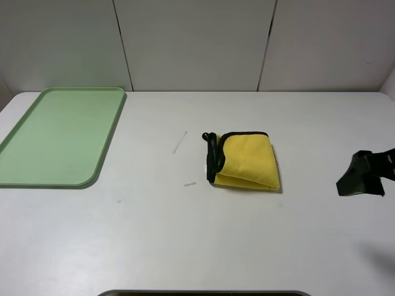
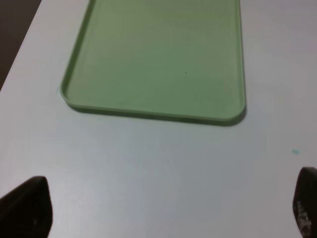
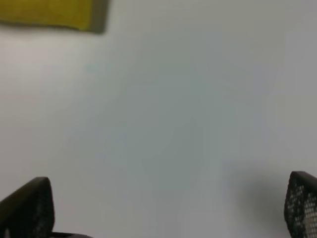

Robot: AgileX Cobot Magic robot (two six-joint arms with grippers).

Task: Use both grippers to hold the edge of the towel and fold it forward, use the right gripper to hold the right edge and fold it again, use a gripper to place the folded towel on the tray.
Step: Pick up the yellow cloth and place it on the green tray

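Note:
The yellow towel (image 1: 245, 160) lies folded small on the white table, its black-trimmed edge (image 1: 213, 158) and loop bunched on its left side. A blurred corner of it shows in the right wrist view (image 3: 49, 12). The pale-green tray (image 1: 58, 135) sits at the far left, empty; the left wrist view shows it too (image 2: 158, 59). My right gripper (image 1: 361, 176) is open and empty above the table, to the right of the towel; its jaws stand wide apart in the right wrist view (image 3: 168, 208). My left gripper (image 2: 168, 208) is open and empty, short of the tray's near rim. It is out of the exterior view.
Two small white scraps (image 1: 179, 143) lie on the table between the tray and the towel. A wall of grey panels (image 1: 197, 43) stands behind the table. A tiny teal speck (image 2: 295, 151) marks the table near the tray.

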